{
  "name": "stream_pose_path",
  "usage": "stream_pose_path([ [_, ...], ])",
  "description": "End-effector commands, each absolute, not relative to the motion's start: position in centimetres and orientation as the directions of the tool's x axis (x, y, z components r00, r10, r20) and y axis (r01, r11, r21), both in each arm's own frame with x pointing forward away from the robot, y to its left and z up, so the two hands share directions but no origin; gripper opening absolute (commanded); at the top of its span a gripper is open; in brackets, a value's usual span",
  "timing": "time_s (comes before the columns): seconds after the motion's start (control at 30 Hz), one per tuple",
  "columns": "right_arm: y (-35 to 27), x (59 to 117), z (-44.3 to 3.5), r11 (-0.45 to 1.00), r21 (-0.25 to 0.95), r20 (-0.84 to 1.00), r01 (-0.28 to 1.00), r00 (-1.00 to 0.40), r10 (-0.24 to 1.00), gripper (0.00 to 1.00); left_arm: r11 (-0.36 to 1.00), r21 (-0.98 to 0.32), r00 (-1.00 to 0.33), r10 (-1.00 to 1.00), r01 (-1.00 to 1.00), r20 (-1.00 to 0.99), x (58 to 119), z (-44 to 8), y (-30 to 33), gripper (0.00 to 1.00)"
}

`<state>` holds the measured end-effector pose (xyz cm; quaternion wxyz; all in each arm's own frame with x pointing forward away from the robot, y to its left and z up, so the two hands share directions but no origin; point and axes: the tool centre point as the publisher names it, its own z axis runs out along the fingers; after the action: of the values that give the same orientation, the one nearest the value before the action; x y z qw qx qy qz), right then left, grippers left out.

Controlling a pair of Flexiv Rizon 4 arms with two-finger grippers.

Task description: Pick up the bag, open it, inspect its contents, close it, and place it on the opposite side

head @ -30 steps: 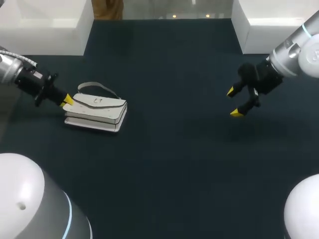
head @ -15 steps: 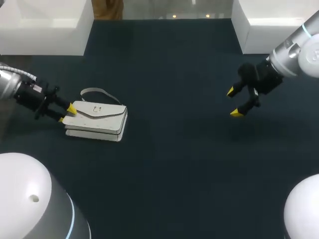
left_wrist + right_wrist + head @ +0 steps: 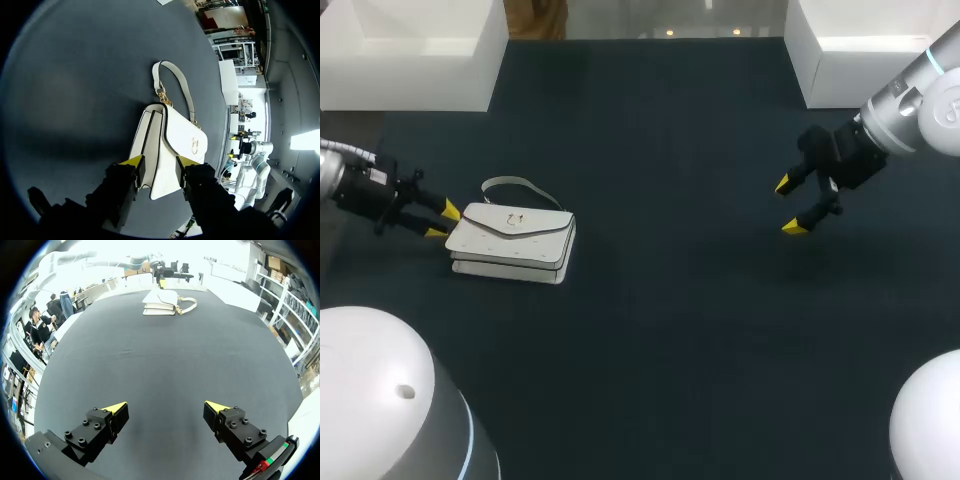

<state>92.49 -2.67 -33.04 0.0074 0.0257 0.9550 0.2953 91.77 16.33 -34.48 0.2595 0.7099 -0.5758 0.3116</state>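
Dark blue cloth is covering the table (image 3: 660, 320), and the white bag (image 3: 515, 237) is lying flat on its left part, with its flap closed and facing up and its handle (image 3: 510, 184) flopping toward the far edge. The left gripper (image 3: 444, 221) is sitting low just beside the bag's left end, fingers parted and gripping nothing, probably lining up for the pickup. The right gripper (image 3: 787, 206) is hovering well apart on the right, wide open and empty, likely reserved for the flap.
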Motion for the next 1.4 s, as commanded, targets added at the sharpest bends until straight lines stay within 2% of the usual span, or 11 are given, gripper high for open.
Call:
stream_pose_path([
  [0.03,-2.7,92.4,-33.0,0.824,0.565,0.0,0.045,-0.999,0.054,1.0,-0.001,0.174,0.132,-0.658,-0.985,0.742,93.4,-35.4,16.4,0.42],
  [0.33,-2.7,92.4,-33.0,0.824,0.565,0.0,0.045,-0.999,0.054,1.0,0.092,0.18,0.076,-0.657,-0.979,0.75,93.0,-35.7,15.6,0.38],
  [0.4,-2.7,92.4,-33.0,0.824,0.565,0.0,0.045,-0.999,0.054,1.0,0.112,0.175,0.06,-0.655,-0.978,0.754,92.7,-35.5,15.2,0.27],
  [0.57,-2.7,92.4,-33.0,0.824,0.565,0.0,0.045,-0.999,0.054,1.0,0.168,0.167,0.016,-0.659,-0.972,0.752,91.9,-35.6,14.8,0.21],
  [0.6,-2.7,92.4,-33.0,0.824,0.565,0.0,0.045,-0.999,0.054,1.0,0.173,0.166,0.01,-0.661,-0.971,0.75,91.7,-35.7,14.7,0.16],
  [0.67,-2.7,92.4,-33.0,0.824,0.565,0.0,0.045,-0.999,0.054,1.0,0.175,0.165,0.007,-0.663,-0.971,0.749,91.5,-35.8,14.6,0.0],
  [0.87,-2.7,92.4,-33.0,0.824,0.565,0.0,0.045,-0.999,0.054,1.0,0.123,0.107,0.0,-0.655,-0.987,0.755,90.1,-36.0,13.8,0.0],
  [1.07,-2.7,92.4,-33.0,0.824,0.565,0.0,0.045,-0.999,0.054,1.0,-0.055,-0.014,0.021,-0.592,-0.998,0.806,88.4,-36.1,10.7,0.0],
  [1.2,-2.7,92.4,-33.0,0.824,0.565,0.0,0.045,-0.999,0.054,1.0,-0.169,-0.018,0.068,-0.489,-0.985,0.869,87.9,-36.6,7.9,0.0],
  [1.4,-2.7,92.4,-33.0,0.824,0.565,0.0,0.045,-0.999,0.054,1.0,-0.234,-0.079,0.048,-0.492,-0.969,0.869,87.4,-35.9,5.6,0.0],
])
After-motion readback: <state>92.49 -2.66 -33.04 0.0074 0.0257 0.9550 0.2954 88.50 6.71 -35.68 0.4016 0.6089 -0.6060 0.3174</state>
